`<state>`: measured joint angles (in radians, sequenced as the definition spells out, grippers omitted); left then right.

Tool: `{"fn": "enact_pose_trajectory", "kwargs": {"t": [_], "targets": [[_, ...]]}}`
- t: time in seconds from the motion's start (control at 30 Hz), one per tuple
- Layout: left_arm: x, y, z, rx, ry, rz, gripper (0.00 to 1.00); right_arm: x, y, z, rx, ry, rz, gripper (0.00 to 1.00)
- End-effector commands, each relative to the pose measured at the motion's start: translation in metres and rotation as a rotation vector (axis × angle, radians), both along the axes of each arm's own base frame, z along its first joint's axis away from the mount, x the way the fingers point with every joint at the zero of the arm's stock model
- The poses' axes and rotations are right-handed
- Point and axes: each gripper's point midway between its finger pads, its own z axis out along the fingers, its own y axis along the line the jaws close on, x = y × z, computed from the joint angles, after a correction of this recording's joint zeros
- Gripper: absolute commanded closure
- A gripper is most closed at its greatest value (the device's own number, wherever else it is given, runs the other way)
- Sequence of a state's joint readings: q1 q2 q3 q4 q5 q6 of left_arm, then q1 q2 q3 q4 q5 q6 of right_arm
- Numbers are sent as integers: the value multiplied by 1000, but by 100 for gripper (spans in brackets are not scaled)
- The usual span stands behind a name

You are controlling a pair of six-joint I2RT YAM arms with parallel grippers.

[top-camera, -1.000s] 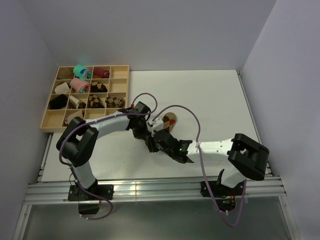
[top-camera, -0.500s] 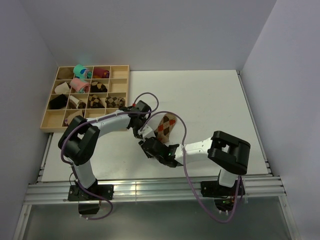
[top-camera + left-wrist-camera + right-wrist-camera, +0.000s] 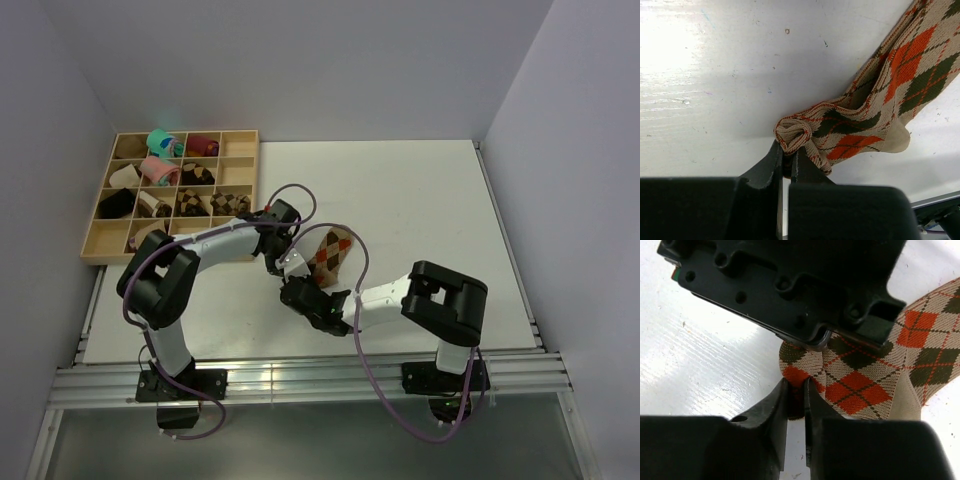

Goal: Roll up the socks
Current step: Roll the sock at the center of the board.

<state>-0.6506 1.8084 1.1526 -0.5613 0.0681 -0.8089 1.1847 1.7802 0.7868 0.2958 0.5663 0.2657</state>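
One sock (image 3: 328,250) logged, mid-table (image 3: 420,190); I see it reaching away up-right from both grippers, flat but for its bunched near end; left gripper (image 3: 786,150) pinched tight on that bunched end; right gripper (image 3: 796,390) touching the left one, jaws nearly together on the same end's edge; tray (image 3: 110,250) well apart, far left.
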Motion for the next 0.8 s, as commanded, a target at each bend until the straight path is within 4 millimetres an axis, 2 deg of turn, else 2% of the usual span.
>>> {"fn": "enact_pose_trajectory", "kwargs": {"t": [0.0, 0.07, 0.17, 0.2, 0.27, 0.3, 0.37, 0.4, 0.47, 0.5, 0.53, 0.6, 0.67, 0.7, 0.73, 0.77], "targets": [[-19, 16, -21, 76, 79, -30, 99, -24, -31, -53, -123, 147, -9, 95], [-18, 16, -20, 72, 70, -21, 99, -28, -29, -51, -94, 167, 6, 100], [-14, 15, -14, 46, 38, 22, 89, -37, -24, -44, -23, 214, 32, 100], [-12, 19, -9, 37, 22, 45, 79, -39, -24, -41, 6, 224, 37, 100], [-6, 19, -3, -2, -5, 100, 68, -47, -19, -40, 66, 284, 62, 100], [-5, 25, 0, -18, -18, 131, 58, -46, -21, -37, 105, 299, 60, 100], [-1, 31, 9, -56, -50, 195, 48, -57, -23, -39, 164, 372, 78, 100], [0, 33, 12, -69, -62, 215, 41, -53, -21, -34, 212, 384, 76, 100], [2, 37, 21, -113, -96, 257, 36, -62, -15, -29, 301, 453, 115, 100], [3, 38, 24, -126, -105, 282, 32, -59, -16, -28, 336, 481, 114, 100], [-1, 41, 23, -134, -107, 296, 30, -73, -12, -30, 377, 566, 157, 100], [3, 40, 40, -194, -158, 336, 23, -64, -10, -22, 471, 596, 161, 100], [-2, 46, 47, -226, -190, 363, 21, -69, -9, -22, 520, 657, 169, 100], [0, 44, 51, -257, -209, 379, 19, -67, -8, -20, 540, 667, 170, 100], [-6, 47, 46, -259, -205, 386, 19, -65, -10, -23, 556, 693, 149, 100], [-5, 47, 53, -289, -236, 388, 18, -64, -8, -21, 582, 700, 159, 100]]}}
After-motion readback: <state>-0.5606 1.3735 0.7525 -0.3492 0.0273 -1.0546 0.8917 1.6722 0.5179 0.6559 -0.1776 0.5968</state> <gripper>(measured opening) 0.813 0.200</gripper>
